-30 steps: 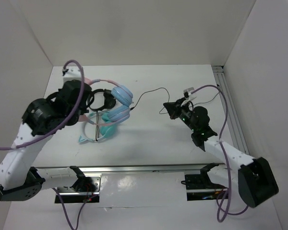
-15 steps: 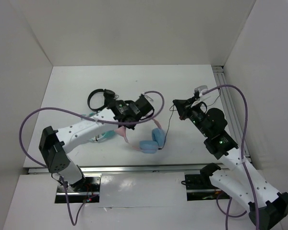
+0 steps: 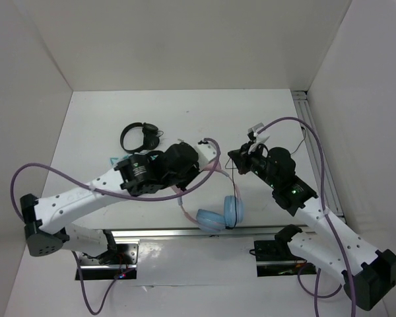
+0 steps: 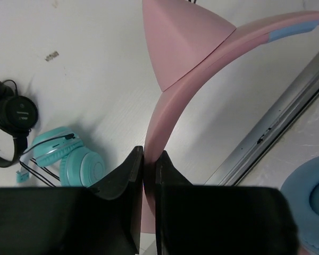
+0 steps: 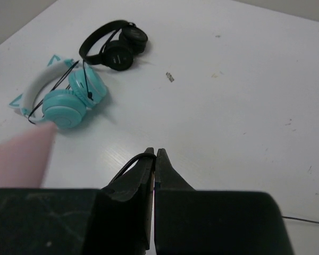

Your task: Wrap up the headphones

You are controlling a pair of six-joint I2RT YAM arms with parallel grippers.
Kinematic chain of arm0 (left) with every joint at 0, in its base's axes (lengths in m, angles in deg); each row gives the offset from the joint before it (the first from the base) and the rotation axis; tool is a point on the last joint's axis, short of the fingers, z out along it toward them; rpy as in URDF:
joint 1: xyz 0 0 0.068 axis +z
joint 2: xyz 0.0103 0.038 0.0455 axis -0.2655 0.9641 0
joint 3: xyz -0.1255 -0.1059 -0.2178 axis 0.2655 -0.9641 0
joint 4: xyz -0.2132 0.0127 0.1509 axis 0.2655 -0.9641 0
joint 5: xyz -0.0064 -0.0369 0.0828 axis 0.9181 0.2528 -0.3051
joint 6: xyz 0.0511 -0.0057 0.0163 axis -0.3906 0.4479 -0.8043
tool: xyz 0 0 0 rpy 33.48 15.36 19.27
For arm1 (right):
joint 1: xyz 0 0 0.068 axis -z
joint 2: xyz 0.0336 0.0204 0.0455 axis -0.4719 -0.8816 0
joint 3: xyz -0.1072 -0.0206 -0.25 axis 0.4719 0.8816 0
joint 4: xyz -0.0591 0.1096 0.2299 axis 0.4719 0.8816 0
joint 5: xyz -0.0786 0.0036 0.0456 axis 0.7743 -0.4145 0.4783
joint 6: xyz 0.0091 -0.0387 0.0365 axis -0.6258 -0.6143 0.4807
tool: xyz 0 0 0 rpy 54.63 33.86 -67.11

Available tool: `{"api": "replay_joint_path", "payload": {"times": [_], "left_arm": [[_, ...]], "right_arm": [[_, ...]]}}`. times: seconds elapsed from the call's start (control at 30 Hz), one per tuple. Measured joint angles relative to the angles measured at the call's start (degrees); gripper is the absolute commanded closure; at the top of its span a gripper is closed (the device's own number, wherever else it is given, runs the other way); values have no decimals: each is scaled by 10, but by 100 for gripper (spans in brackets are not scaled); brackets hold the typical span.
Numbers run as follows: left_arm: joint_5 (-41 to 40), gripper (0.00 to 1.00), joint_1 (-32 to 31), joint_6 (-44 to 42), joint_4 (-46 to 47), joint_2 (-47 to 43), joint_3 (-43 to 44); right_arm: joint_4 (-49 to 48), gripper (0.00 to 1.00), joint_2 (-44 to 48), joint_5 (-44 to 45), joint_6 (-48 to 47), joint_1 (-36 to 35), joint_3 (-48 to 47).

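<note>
Left pincer [image 4: 149, 155] is clamped on the pink cat-ear headband [image 4: 202, 64] of the headphones [image 3: 211, 219]. They're held up off the worktop [image 3: 185, 109] w/ the light blue ear cups [image 3: 234, 210] hanging near the near edge, approx. mid-way along. Right pincer [image 5: 153, 154] is pinched shut on the thin black cable [image 5: 132, 162]. Teal pair [image 5: 69, 101] & black pair [image 5: 112, 47] lie on the left half, black pair farther back.

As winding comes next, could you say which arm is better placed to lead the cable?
Right, probably: the right gripper pinches the cable; the left gripper holds the headphones by the headband.
</note>
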Motion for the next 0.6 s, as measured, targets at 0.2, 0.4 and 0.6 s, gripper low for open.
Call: {"api": "replay_joint_path", "payload": {"times": [0.2, 0.4, 0.6], "left_arm": [[12, 100, 2, -12, 16, -80, -7], [24, 100, 2, -18, 22, -101, -14], [27, 100, -3, -1, 49, -144, -14]], "right_arm": [[-11, 100, -22, -47, 1, -5, 19], [-85, 83, -38, -163, -3, -5, 43], [-244, 26, -107, -245, 22, -5, 93]]}}
